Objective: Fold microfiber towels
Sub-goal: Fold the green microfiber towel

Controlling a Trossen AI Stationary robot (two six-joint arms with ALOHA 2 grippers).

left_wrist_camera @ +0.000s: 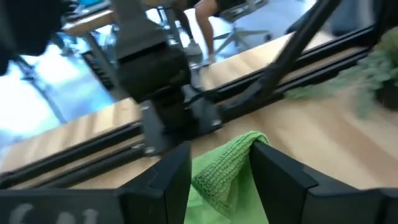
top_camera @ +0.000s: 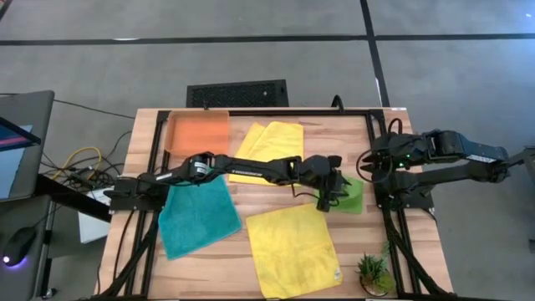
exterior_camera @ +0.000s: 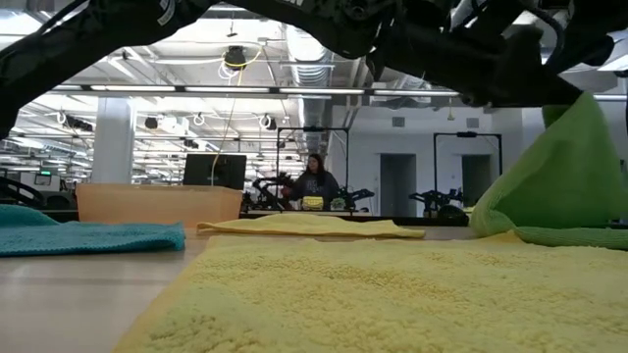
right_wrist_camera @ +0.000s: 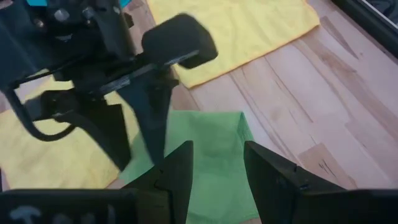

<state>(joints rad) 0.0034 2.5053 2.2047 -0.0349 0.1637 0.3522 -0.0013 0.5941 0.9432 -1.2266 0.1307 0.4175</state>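
- Four towels show from above; the green towel (top_camera: 354,195) lies just beside the big yellow towel (top_camera: 291,247), under the left gripper (top_camera: 331,198).
- Table-level: the green cloth rises in a peak, pointing up.
- Left wrist: fingers (left_wrist_camera: 168,180) open around a green fold; it could slip.
- Right wrist: the right gripper (right_wrist_camera: 217,163) hovers, fingers apart; the arms could collide.

The left gripper (top_camera: 332,194) covers part of the lime green towel (top_camera: 354,196); the potted plant (left_wrist_camera: 379,78) is blurred in the left wrist view
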